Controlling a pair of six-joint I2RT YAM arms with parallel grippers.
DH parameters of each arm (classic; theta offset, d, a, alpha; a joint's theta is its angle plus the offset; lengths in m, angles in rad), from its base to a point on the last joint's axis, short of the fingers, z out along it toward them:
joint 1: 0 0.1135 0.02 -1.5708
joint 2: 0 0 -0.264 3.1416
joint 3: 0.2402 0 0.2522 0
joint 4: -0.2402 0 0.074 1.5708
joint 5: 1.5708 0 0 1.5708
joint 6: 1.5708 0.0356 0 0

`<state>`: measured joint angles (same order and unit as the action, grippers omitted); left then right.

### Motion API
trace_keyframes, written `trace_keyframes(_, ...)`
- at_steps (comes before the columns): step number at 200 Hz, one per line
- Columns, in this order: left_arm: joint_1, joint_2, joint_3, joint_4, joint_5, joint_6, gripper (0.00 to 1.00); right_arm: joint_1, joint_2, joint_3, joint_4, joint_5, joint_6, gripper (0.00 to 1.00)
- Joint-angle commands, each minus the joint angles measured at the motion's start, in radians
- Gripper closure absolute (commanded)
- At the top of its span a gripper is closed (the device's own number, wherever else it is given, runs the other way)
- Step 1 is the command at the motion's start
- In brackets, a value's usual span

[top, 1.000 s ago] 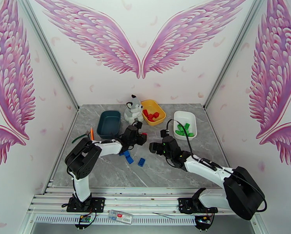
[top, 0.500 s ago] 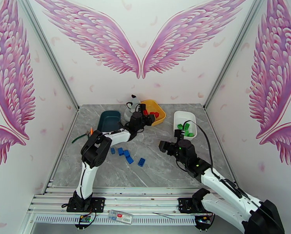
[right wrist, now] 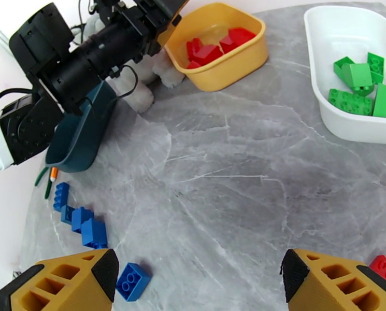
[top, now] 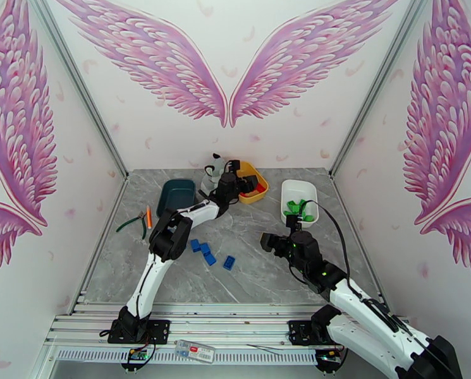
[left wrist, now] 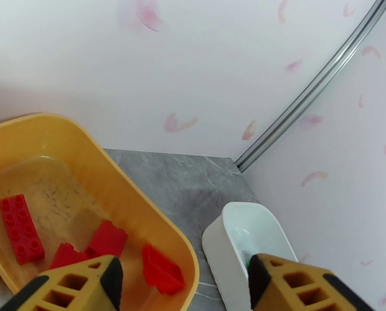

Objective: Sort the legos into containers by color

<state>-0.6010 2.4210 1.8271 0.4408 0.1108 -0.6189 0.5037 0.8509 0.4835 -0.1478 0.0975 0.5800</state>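
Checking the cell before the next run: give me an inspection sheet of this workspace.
Surface: grey marbled table.
Job's things: red legos in yellow tray; green legos in white tray; blue legos loose on table; teal tray looks empty.
Clutter: plush husky; hand tools left of teal tray.
Grippers: left gripper open over yellow tray; right gripper open above table.
Cables: black cable loops off right wrist.
Surroundings: white walls, pink wing murals.
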Motion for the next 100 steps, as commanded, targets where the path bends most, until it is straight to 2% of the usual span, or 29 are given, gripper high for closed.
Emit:
trace_keyframes(1, -0.035, -0.138, -0.108, 0.036, -0.009, 0.051, 0.29, -0.012, 0.004, -0.007, -0.039, 0.061, 0.009, 0.08)
trace_keyframes(24, -0.078, -0.272, -0.3, 0.112, -0.053, 0.105, 0.26, -0.013, 0.018, 0.003, -0.085, 0.158, 0.045, 0.0)
trace_keyframes(47, -0.125, -0.405, -0.506, 0.197, -0.115, 0.144, 0.21, -0.024, 0.053, 0.006, -0.12, 0.277, 0.095, 0.01)
trace_keyframes(100, -0.22, -0.618, -0.918, 0.273, -0.255, 0.171, 0.11, -0.129, 0.114, -0.005, -0.173, 0.425, 0.221, 0.01)
